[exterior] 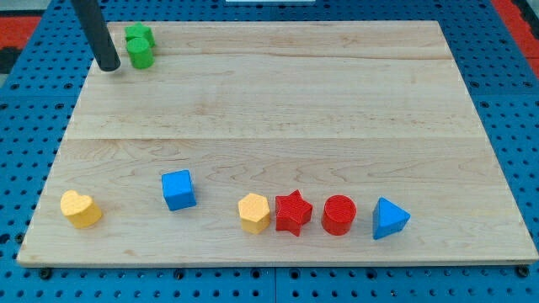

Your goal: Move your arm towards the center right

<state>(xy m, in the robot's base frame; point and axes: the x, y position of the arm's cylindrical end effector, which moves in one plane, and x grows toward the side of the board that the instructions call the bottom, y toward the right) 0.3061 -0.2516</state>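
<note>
My tip (109,66) rests on the wooden board (286,109) near its top left corner. It stands just left of two green blocks: a green block (138,35) behind and a green cylinder (141,54) in front, touching each other. A small gap separates the tip from the green cylinder. The rod rises out of the view's top left.
Along the board's bottom lie a yellow heart (81,209), a blue cube (178,189), a yellow hexagon (253,212), a red star (293,211), a red cylinder (339,214) and a blue triangle (389,218). A blue pegboard surrounds the board.
</note>
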